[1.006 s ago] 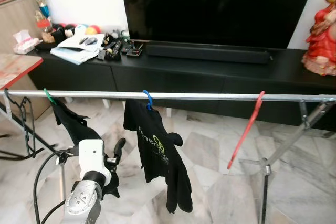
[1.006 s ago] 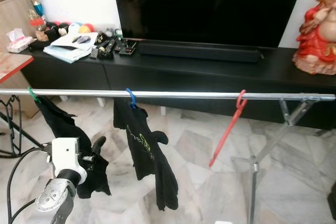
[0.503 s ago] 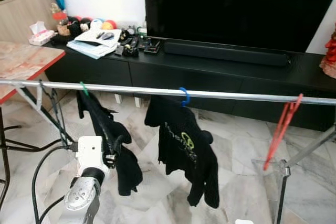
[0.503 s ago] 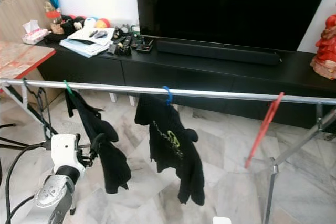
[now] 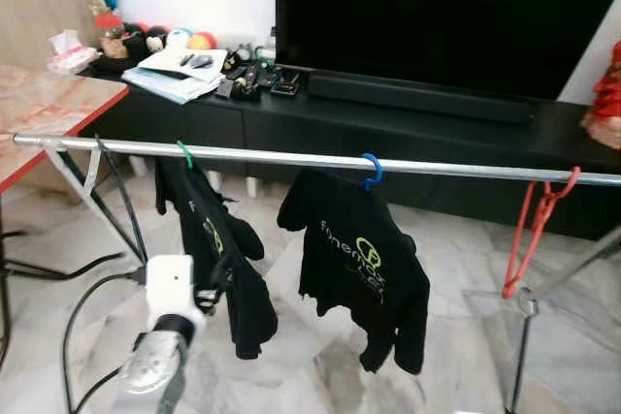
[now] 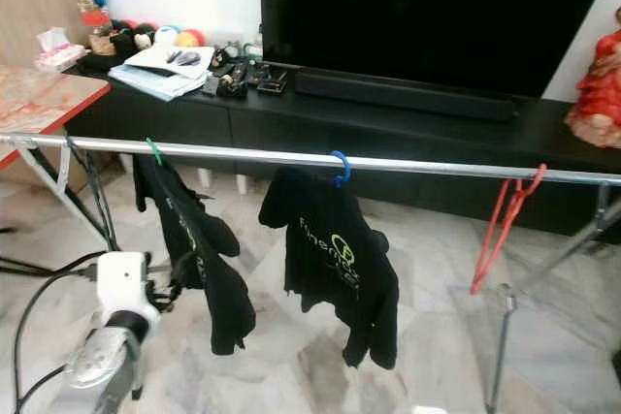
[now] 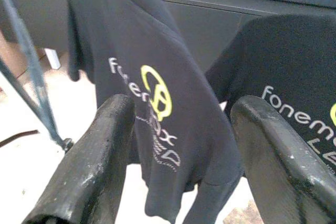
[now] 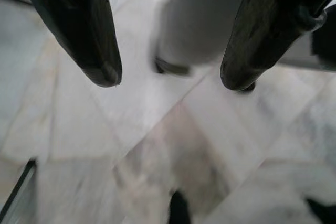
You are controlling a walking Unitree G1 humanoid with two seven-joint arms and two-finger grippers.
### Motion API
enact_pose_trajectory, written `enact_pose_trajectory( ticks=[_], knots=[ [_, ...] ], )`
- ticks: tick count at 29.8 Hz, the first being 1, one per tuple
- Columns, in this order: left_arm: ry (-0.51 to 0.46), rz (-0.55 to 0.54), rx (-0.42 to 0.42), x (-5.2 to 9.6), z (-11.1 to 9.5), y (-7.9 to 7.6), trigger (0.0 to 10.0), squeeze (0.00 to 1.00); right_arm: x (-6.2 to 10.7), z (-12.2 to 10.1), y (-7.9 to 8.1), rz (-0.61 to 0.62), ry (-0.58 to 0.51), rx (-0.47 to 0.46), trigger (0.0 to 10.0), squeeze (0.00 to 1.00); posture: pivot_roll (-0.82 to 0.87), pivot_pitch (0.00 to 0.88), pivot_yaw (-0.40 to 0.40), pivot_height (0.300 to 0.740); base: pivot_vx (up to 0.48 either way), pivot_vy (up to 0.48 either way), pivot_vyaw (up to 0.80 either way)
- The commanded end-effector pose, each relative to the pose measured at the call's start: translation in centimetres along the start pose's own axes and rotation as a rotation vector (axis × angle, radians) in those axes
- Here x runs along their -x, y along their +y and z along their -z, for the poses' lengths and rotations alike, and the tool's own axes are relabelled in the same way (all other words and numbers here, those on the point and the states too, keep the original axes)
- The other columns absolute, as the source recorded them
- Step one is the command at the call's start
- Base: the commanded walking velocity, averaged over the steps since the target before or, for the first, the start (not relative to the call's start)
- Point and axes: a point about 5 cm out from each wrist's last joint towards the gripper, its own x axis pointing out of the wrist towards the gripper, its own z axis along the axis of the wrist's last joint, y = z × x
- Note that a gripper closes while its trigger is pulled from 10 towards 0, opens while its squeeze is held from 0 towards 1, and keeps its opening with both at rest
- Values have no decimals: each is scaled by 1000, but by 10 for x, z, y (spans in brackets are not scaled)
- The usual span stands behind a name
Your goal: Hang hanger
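The left gripper (image 7: 178, 145), fingers spread and empty, sits low before a black T-shirt (image 5: 218, 259) on a green hanger (image 5: 184, 154); the right gripper (image 8: 168, 77), also spread, points at the marble floor (image 5: 456, 336). On the steel rail (image 5: 291, 157) also hang a blue-hangered shirt (image 5: 364, 273) and a bare red hanger (image 5: 532, 230). Beyond stand a black TV console (image 5: 408, 138) and television (image 5: 437, 16).

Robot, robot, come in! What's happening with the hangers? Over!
Left pincer open, empty, facing the black shirt on the green hanger. Right pincer open, aimed at floor. Three hangers on the rail; red hanger bare. Nothing blocking.
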Motion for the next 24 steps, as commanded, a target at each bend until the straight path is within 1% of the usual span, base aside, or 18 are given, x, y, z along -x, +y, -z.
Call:
enact_pose_trajectory(
  ticks=[1, 7, 12, 15, 16, 19, 21, 22, 23, 24],
  knots=[
    [-11, 8, -4, -1, -4, -2, 10000, 0, 0, -1, -2, 16, 0, 0, 10000, 0, -25, 72, 25, 740, 0, 326, 0],
    [-11, 12, -6, -2, -4, -2, 10000, 0, -1, -2, 10, 4, 0, -4, 10000, 0, -25, 72, 29, 740, 0, 328, 0],
    [-12, 12, -5, -1, -5, -2, 10000, 0, -2, -3, 13, 2, 0, -5, 10000, 0, -22, 74, 31, 740, 0, 328, 0],
    [-6, 11, -9, 1, -4, -1, 10000, 0, -2, -3, 14, 2, -2, -5, 10000, 0, -21, 75, 34, 740, 0, 328, 0],
    [-3, 12, -12, 3, -3, 0, 10000, 0, -2, -3, 14, 2, -3, -7, 10000, 0, -21, 75, 34, 740, 0, 277, 0],
    [22, 33, -68, 11, 7, 5, 10000, 0, -2, -3, 13, 3, -6, -9, 10000, 0, -18, 76, 35, 740, 0, 0, 0],
    [66, 35, -99, 21, 21, 13, 10000, 0, -1, -2, 8, 8, -7, -9, 10000, 0, -17, 77, 35, 740, 0, 0, 0],
    [66, 35, -99, 21, 21, 13, 10000, 0, -1, -2, 8, 8, -7, -9, 10000, 0, -17, 77, 35, 740, 0, 0, 0],
    [88, 32, -110, 26, 28, 16, 10000, 0, 0, -1, 3, 13, -7, -9, 10000, 0, -18, 77, 35, 740, 0, 0, 0],
    [94, 31, -114, 28, 29, 17, 10000, 0, 0, 0, 2, 14, -6, -9, 10000, 0, -18, 77, 35, 740, 0, 0, 0]
  ],
)
